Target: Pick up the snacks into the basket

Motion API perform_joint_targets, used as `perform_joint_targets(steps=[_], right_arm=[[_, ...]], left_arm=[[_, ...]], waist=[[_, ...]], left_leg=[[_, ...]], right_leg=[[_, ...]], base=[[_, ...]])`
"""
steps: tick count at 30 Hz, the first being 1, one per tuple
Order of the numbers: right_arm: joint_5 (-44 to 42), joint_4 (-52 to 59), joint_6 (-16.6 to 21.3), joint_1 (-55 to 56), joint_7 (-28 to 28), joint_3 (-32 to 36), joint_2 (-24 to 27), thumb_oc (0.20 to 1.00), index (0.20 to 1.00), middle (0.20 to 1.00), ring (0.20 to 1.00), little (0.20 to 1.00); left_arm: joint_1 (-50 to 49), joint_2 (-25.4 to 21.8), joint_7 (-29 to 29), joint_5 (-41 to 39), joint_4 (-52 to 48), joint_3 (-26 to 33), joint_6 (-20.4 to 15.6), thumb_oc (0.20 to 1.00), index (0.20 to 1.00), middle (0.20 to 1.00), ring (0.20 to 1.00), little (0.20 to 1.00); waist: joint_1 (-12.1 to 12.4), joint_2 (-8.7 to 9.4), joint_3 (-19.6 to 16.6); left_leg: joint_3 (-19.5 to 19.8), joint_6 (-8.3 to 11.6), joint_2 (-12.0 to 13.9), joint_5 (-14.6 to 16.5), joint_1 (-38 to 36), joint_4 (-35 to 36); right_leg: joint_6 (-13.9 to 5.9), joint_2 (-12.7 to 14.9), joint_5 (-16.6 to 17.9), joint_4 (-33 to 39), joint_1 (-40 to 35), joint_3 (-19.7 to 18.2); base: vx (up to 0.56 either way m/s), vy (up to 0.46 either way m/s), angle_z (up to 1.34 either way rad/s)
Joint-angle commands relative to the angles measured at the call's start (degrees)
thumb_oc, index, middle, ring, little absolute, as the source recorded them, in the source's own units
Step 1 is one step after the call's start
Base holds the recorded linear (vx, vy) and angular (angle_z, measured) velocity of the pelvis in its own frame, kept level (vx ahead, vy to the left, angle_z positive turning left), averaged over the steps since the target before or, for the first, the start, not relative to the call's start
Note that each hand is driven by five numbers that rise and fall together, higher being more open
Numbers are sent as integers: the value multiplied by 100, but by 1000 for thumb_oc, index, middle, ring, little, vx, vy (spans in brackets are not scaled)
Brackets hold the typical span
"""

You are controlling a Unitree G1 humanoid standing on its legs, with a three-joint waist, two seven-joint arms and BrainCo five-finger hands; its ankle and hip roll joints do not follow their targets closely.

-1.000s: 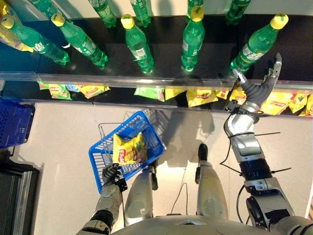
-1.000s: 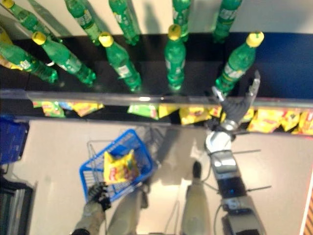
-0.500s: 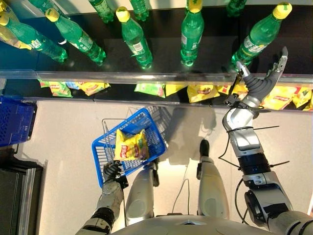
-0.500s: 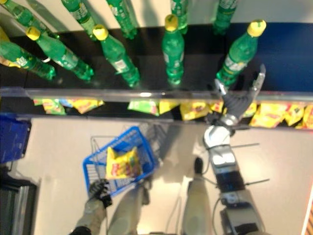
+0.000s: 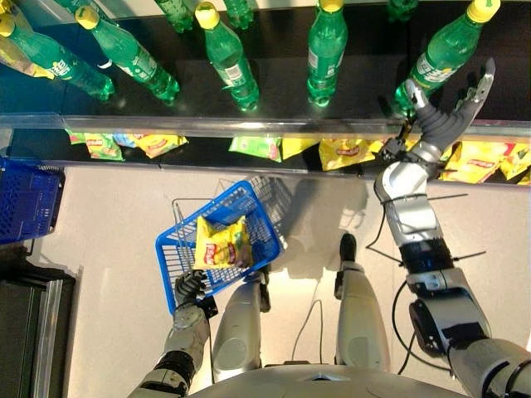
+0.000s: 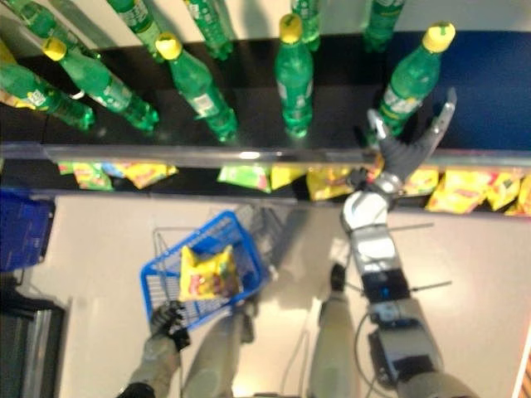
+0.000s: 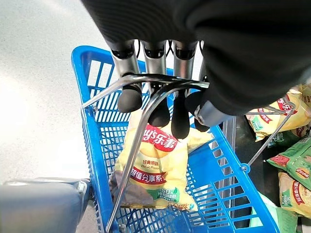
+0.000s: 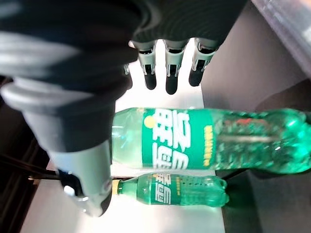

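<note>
A blue wire basket [image 5: 168, 251] hangs low on my left with one yellow snack bag [image 5: 221, 242] lying in it. My left hand [image 5: 189, 290] is shut on the basket's metal handle [image 7: 146, 82], fingers curled round it above the snack bag [image 7: 155, 165]. More yellow and green snack bags [image 5: 344, 152] lie in a row on the lower shelf. My right hand [image 5: 440, 124] is raised at the shelf's front rail, open with straight fingers [image 8: 170, 73], holding nothing, just beside a green bottle [image 5: 440, 60] and above the bags.
Green bottles with yellow caps [image 5: 228, 58] stand along the dark upper shelf behind a clear rail [image 5: 207, 126]. A second blue basket [image 5: 29, 199] sits at the far left. A dark stand [image 5: 33, 332] fills the lower left corner.
My right hand has moved only slightly at the shelf rail by the green bottle. The left hand keeps the basket steady. The view shifted slightly.
</note>
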State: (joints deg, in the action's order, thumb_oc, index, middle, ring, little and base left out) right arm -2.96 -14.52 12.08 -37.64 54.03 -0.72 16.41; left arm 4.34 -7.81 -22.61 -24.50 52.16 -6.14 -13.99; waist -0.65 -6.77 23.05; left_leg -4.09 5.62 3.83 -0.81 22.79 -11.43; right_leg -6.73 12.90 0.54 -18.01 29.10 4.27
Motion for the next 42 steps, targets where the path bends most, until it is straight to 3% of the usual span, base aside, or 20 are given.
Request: perform_joint_targets(steps=[1, 22, 30, 31, 32, 33, 42], right_arm=[[-70, 162, 205, -419, 64, 161, 123, 1000, 1000, 1000, 1000, 1000], [-186, -546, 93, -884, 114, 228, 456, 1000, 1000, 1000, 1000, 1000], [-524, -1036, 183, -1406, 41, 220, 860, 1000, 1000, 1000, 1000, 1000], [-591, -1117, 203, -1500, -4, 163, 931, 420, 420, 420, 420, 420], [-596, -1126, 208, -1508, -7, 159, 935, 351, 351, 351, 351, 351], [-629, -1137, 229, -1534, -20, 147, 944, 200, 200, 200, 200, 200], [-646, -1194, 234, -1555, -145, 73, 1003, 200, 200, 200, 200, 200]], left_arm=[[-186, -584, -205, -237, -215, -100, -313, 200, 200, 200, 200, 200], [-179, -663, -158, -289, -283, -168, -319, 200, 200, 200, 200, 200], [-170, -713, -82, -365, -239, -163, -319, 200, 200, 200, 200, 200], [-168, -727, -69, -389, -198, -158, -323, 200, 200, 200, 200, 200], [-164, -725, -67, -390, -196, -157, -325, 200, 200, 200, 200, 200], [-159, -722, -60, -404, -173, -150, -325, 200, 200, 200, 200, 200], [-153, -747, -38, -417, -205, -173, -335, 200, 200, 200, 200, 200]], waist=[[76, 29, -104], [133, 36, -114], [172, 55, -90], [176, 66, -84], [175, 65, -81], [175, 67, -79], [204, 110, -88]], left_leg=[[101, -342, -159, 401, 139, -533], [145, -362, -207, 442, 337, -629], [174, -362, -222, 440, 375, -646], [174, -357, -222, 432, 376, -636], [174, -357, -222, 430, 375, -633], [179, -355, -220, 429, 375, -629], [228, -357, -242, 427, 434, -662]], right_leg=[[-232, -24, 444, 432, -195, -193], [-199, -60, 421, 371, -43, -230], [-198, -81, 414, 338, -10, -229], [-197, -81, 417, 339, -10, -219], [-197, -81, 417, 340, -10, -219], [-195, -86, 414, 340, -4, -229], [-185, -95, 409, 341, 3, -199]], base=[[0, 0, 0], [0, 0, 0], [0, 0, 0], [0, 0, 0], [0, 0, 0], [0, 0, 0], [0, 0, 0]])
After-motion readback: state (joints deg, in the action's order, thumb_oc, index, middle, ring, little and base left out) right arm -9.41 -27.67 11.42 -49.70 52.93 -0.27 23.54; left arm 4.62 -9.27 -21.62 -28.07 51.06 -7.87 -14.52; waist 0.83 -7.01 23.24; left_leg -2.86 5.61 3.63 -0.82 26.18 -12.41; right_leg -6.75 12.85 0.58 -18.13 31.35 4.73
